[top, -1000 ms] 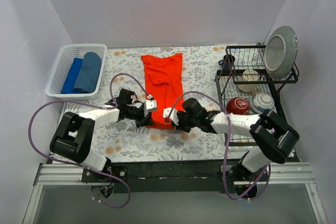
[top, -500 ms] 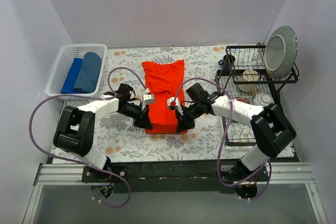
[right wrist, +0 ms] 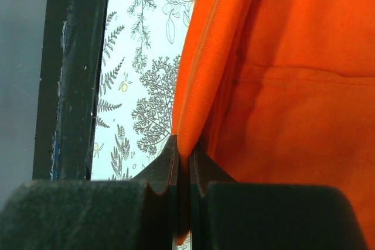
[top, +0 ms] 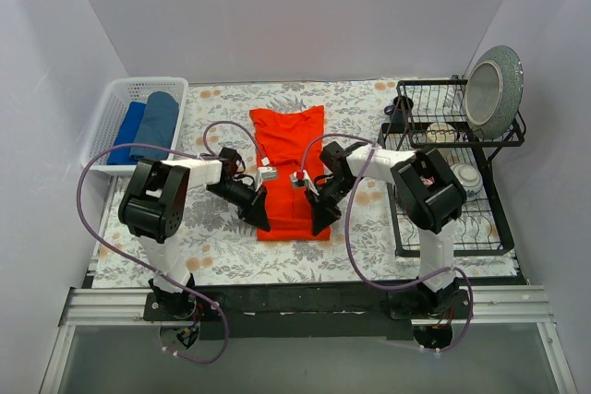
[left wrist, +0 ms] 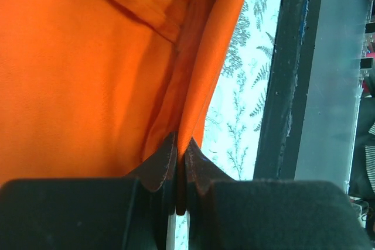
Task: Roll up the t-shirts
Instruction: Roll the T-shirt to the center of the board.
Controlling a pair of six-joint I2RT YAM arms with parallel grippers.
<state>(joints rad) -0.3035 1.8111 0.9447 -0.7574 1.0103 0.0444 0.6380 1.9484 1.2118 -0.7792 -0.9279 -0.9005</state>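
Note:
The orange-red t-shirt (top: 290, 168) lies lengthwise on the floral cloth in the middle of the table. My left gripper (top: 261, 219) is shut on its near left hem corner; the left wrist view shows the fabric (left wrist: 88, 74) pinched between the jaws. My right gripper (top: 319, 220) is shut on the near right hem corner, with the fabric (right wrist: 293, 86) pinched likewise. The royal blue t-shirt (top: 126, 132) and the teal-blue t-shirt (top: 155, 125) lie rolled in the white basket (top: 103, 123) at the back left.
A black dish rack (top: 448, 173) stands at the right with a grey plate (top: 492, 90) and bowls (top: 462, 178). The table's black front edge (left wrist: 281, 86) runs close to the shirt's hem. Purple cables loop beside both arms.
Both grippers have moved toward the table's near side with the shirt's hem, and the arms' elbows have swung toward the back. The shirt's near end now lies drawn out longer.

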